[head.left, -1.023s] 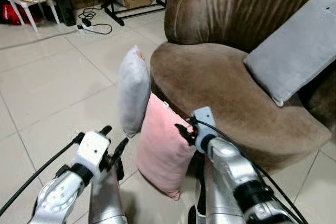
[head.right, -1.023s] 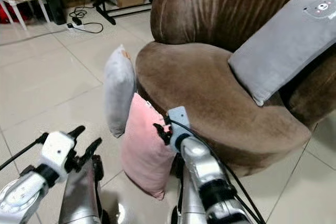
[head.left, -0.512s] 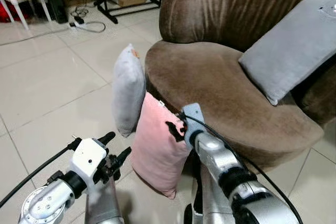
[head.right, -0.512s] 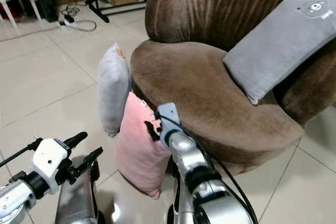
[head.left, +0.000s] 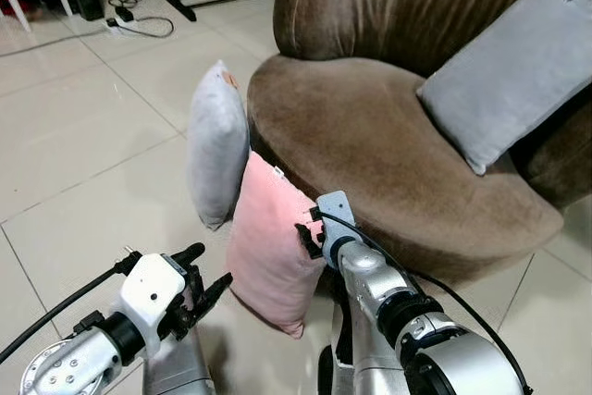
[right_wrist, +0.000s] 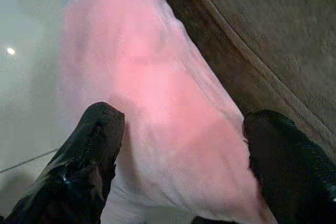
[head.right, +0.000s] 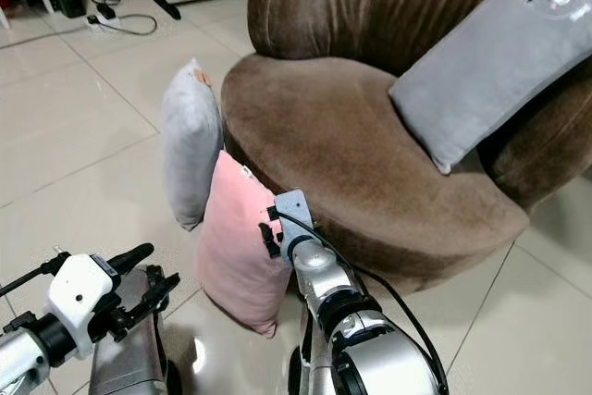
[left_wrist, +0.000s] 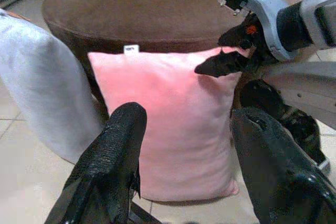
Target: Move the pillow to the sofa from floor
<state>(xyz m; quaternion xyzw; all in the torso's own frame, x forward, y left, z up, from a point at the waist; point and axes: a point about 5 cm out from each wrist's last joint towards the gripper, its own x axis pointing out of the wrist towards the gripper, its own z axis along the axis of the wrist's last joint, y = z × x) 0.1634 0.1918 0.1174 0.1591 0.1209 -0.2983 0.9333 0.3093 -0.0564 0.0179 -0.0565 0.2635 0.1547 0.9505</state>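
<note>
**Inspector:** Where is the pillow?

**Assistant:** The pink pillow stands upright on the tiled floor, leaning against the near left front of the brown sofa. A small white tag shows at its top edge. A grey pillow stands just beside it on the far left, also upright against the sofa and touching the pink one.

**Inspector:** Right pincer?

**Assistant:** The right pincer is at the pink pillow's upper right corner, where the pillow meets the sofa. Its fingers are spread, one to each side of the pink fabric. The left wrist view shows a black fingertip against the top corner; I cannot tell whether it grips anything.

**Inspector:** Left pincer?

**Assistant:** The left pincer hangs above the floor, near and to the left of the pink pillow, apart from it. Its fingers are spread and aimed at the pillow's face.

**Inspector:** Anything else?

**Assistant:** A second grey pillow with a small bear print leans against the sofa's back on the right. A power strip with cable lies on the far floor.
</note>
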